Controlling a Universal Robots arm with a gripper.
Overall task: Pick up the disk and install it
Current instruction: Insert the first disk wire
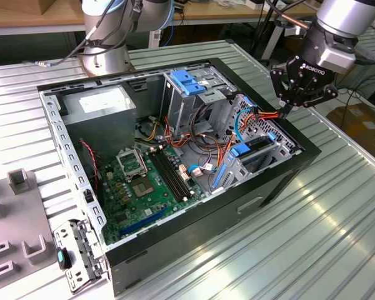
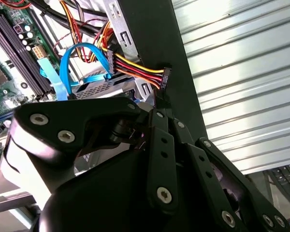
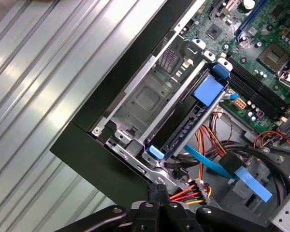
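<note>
The claw is clamped on the plug of the red-and-yellow wires — poised over the case wall at the exterior view's right, likely to serve the disk — which appears seated in its cage just below.

Colour rundown: the case is black outside and bare grey metal inside. The motherboard is green with black RAM slots. The power supply box is grey with a white sticker. The drive cage bracket is light blue, and the latch tabs match it. The data cable is bright blue. The wire bundle is red, yellow, orange and black, and its plug is black. The gripper is black with silver screws. The table is shiny silver with ribbed stripes.
</note>
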